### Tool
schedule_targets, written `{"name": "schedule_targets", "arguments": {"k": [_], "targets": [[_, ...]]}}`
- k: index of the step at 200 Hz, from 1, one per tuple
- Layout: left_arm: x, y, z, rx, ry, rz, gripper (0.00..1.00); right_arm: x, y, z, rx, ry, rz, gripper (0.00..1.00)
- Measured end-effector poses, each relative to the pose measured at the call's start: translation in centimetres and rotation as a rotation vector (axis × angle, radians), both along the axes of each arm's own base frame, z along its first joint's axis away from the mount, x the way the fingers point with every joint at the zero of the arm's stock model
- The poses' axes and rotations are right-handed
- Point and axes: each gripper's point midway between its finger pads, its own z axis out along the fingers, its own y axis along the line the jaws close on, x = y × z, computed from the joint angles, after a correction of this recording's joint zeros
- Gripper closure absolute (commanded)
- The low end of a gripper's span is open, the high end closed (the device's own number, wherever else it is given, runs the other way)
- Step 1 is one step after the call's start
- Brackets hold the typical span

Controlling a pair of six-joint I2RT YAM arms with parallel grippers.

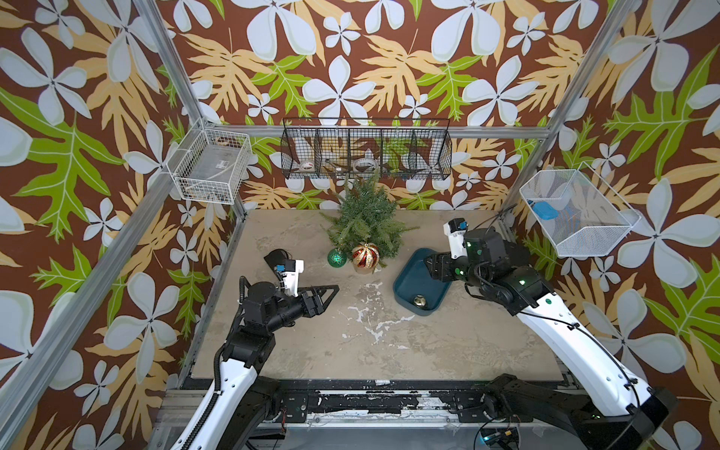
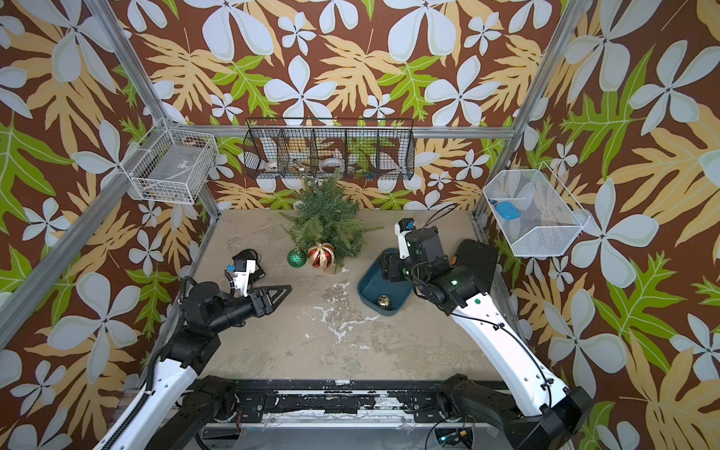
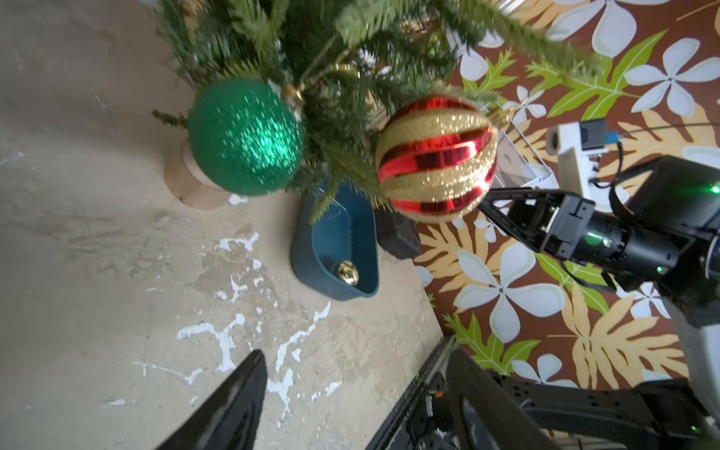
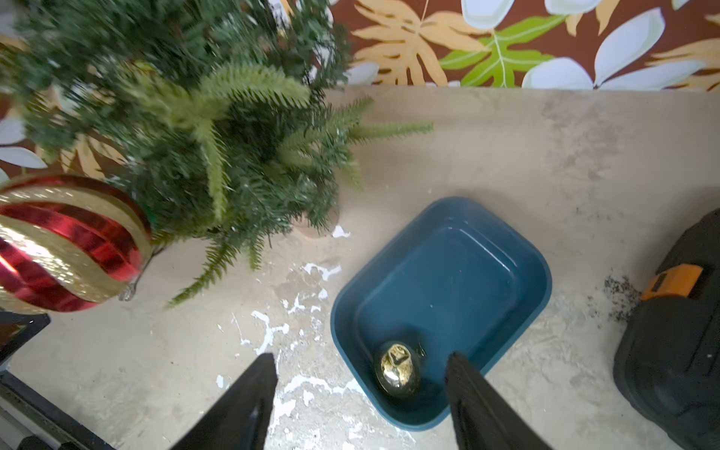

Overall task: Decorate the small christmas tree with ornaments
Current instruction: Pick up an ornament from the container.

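The small christmas tree [image 1: 366, 218] [image 2: 327, 222] stands at the back middle of the table. Two ornaments hang from its front lower branches: a green glittery one [image 1: 337, 258] [image 3: 245, 136] and a red one with gold stripes [image 1: 365, 256] [image 3: 436, 159] [image 4: 66, 245]. A small gold ornament [image 1: 419, 300] [image 4: 398, 370] lies in the dark blue tray [image 1: 407, 272] [image 4: 448, 272]. My left gripper [image 1: 333, 289] [image 3: 356, 352] is open and empty, in front and to the left of the green one. My right gripper [image 4: 361, 355] hovers open over the tray, above the gold ornament.
The worn table [image 1: 389, 350] has bare room in front. A black box with an orange label [image 4: 670, 331] [image 2: 477, 257] sits right of the tray. Wire baskets [image 1: 366, 150] [image 1: 212, 165] [image 1: 576, 212] hang on the walls, one just above the tree's top.
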Motion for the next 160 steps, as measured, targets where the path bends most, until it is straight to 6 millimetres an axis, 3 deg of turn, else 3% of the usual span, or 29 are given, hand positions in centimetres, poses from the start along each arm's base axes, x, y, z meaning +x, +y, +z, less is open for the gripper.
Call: {"name": "schedule_targets", "arguments": {"k": [32, 82, 116, 160], "targets": [[-1.5, -0.9, -1.4, -0.006, 0.022, -0.035, 0.23, -0.3, -0.3, -5.8, -0.076, 0.150, -0.012, 0.32], [-3.0, -1.9, -5.1, 0.018, 0.095, -0.060, 0.23, -0.8, -0.3, -12.0, -0.135, 0.309, -0.012, 0.35], [-3.1, -2.0, -5.7, 0.022, 0.101, -0.056, 0.23, -0.9, -0.1, -15.1, -0.167, 0.389, -0.006, 0.36], [-3.0, -1.9, -6.0, 0.016, 0.111, -0.045, 0.24, -1.1, 0.0, -17.5, -0.183, 0.438, -0.003, 0.36]]}}
